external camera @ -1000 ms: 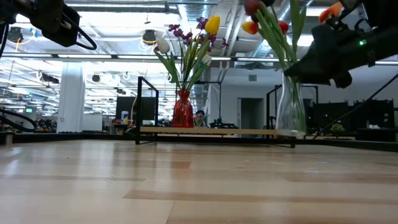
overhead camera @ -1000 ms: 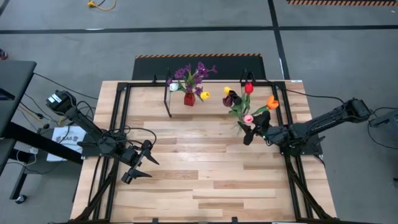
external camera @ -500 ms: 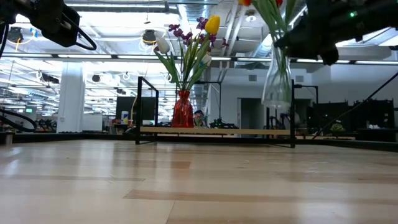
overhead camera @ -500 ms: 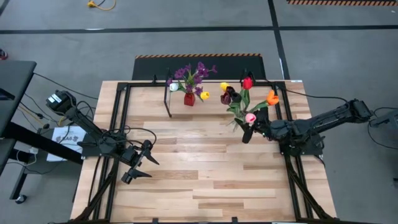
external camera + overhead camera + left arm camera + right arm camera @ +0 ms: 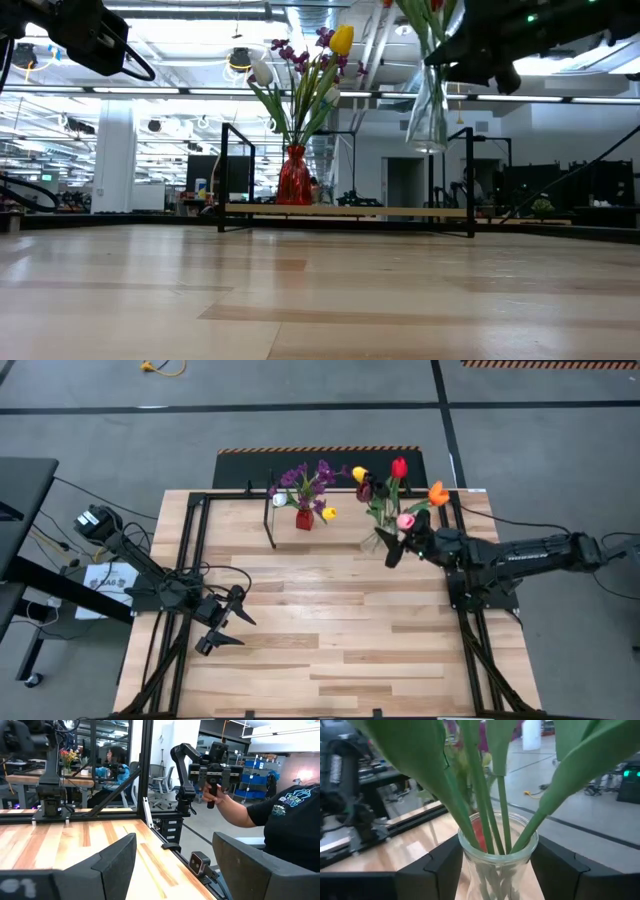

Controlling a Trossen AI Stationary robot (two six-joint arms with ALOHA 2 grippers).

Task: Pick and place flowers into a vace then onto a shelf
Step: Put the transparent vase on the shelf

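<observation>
A clear glass vase [image 5: 428, 112] holds red, orange, yellow, pink and maroon tulips [image 5: 388, 495] on green stems. My right gripper [image 5: 393, 550] is shut on it and carries it in the air above the right end of the shelf [image 5: 350, 210], a light board on thin black legs. A red vase [image 5: 304, 518] with purple blossoms and a yellow tulip stands on the shelf's left part. My left gripper [image 5: 226, 626] hangs open over the table's near left part, touching nothing. My right gripper pinches the glass vase at its neck [image 5: 497, 857], just under the rim, one finger [image 5: 445, 867] on each side. The fingers come in level from the table's right side. The vase is lifted clear of the shelf, near upright, with the stems rising out of its mouth.
Black metal frames run along the table's left and right sides [image 5: 190, 560]. The shelf's black legs [image 5: 470, 180] stand below the carried vase. Beyond the table a person's hand [image 5: 220, 795] holds a grip device. Bare planks lie in the table's middle [image 5: 330, 620].
My right gripper has risen and moved toward the table's far edge, staying shut on the glass vase. The vase with its tulips has gone from about the shelf board's height to well above it. My left arm has kept still.
</observation>
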